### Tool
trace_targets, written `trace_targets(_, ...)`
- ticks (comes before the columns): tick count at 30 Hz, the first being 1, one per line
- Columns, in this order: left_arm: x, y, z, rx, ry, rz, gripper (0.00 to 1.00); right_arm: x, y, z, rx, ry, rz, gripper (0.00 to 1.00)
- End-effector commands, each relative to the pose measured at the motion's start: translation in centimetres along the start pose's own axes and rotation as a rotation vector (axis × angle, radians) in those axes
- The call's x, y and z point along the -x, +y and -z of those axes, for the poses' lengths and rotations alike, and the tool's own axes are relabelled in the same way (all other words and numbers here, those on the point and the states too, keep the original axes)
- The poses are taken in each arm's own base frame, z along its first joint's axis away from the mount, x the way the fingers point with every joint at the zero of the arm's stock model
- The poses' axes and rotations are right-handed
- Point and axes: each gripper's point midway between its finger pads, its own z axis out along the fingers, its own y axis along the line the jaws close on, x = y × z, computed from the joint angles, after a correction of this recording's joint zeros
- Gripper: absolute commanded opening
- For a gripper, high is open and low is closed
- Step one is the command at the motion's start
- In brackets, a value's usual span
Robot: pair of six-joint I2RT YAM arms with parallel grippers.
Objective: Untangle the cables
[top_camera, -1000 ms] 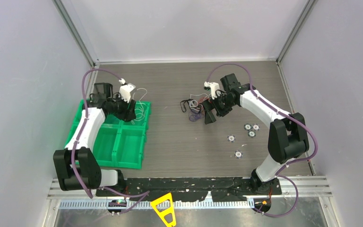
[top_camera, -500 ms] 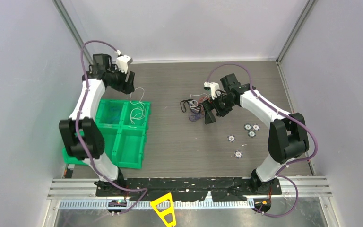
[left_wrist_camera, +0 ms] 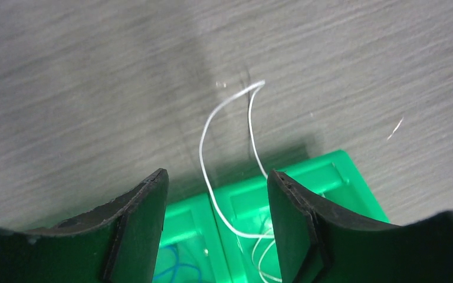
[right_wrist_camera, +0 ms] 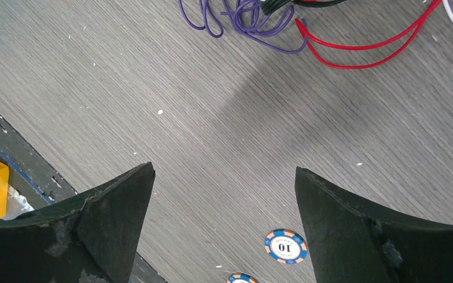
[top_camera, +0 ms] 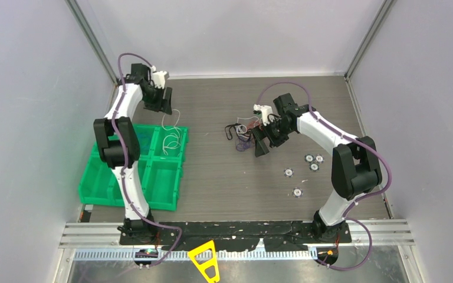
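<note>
Left gripper: fingers are held apart, with nothing pinched between them; it is raised over the far left of the table, just beyond the bin.
White cable: one loop is laid on the table; the rest is draped over the bin's far wall into its far right compartment; it is seen below the left fingers, untouched by them.
Blue cable: a small part is seen in the compartment next to the white one's.
Right gripper: fingers are spread wide, with nothing held; it is hung low over the table, just beside the bundle.
Bundle: several cables are bunched together near the table's middle; a purple cable and a red cable are seen trailing from it onto the table.
Chips: a few are scattered on the table to the right of the bundle, apart from it.
</note>
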Motion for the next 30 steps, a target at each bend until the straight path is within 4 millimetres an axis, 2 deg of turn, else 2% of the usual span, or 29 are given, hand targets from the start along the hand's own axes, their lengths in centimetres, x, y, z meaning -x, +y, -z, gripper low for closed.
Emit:
trace_targets(1,1.3,-1.2,-0.7,-0.054,0.009,0.016,0.62,0.9,-0.1,0.5,0.001,-0.029,0.010,0.95)
trace_targets(9,0.1,-0.9,-2.5,-0.052,0.059,0.054,0.60,1.3,-0.5,0.7,0.000,-0.028,-0.005,0.95)
trace_targets(12,0.1,-1.3,-2.4,-0.074,0.059,0.048,0.45,1.4,-0.5,0.7,0.001,-0.029,-0.007,0.95)
trace_targets(14,0.1,-2.0,-2.0,-0.102,0.048,0.042,0.26,1.4,-0.5,0.8,0.000,-0.030,-0.006,0.95)
trace_targets(17,0.4,-2.8,-0.2,-0.117,0.014,0.017,0.01,1.3,-0.5,0.9,-0.002,-0.031,-0.007,0.95)
trace_targets(20,1.0,-3.6,2.4,-0.107,-0.032,-0.028,0.00,1.3,-0.5,1.3,-0.006,-0.035,-0.007,0.95)
trace_targets(23,0.3,-4.7,5.2,-0.107,-0.059,-0.062,0.00,1.3,-0.4,1.6,-0.006,-0.042,-0.004,0.95)
trace_targets(26,-1.8,-6.1,7.3,-0.123,-0.054,-0.086,0.00,1.3,-0.2,1.8,-0.003,-0.046,-0.003,0.96)
trace_targets(30,-5.7,-7.3,8.5,-0.141,0.009,-0.096,0.00,1.2,0.0,1.9,0.005,-0.049,-0.003,0.96)
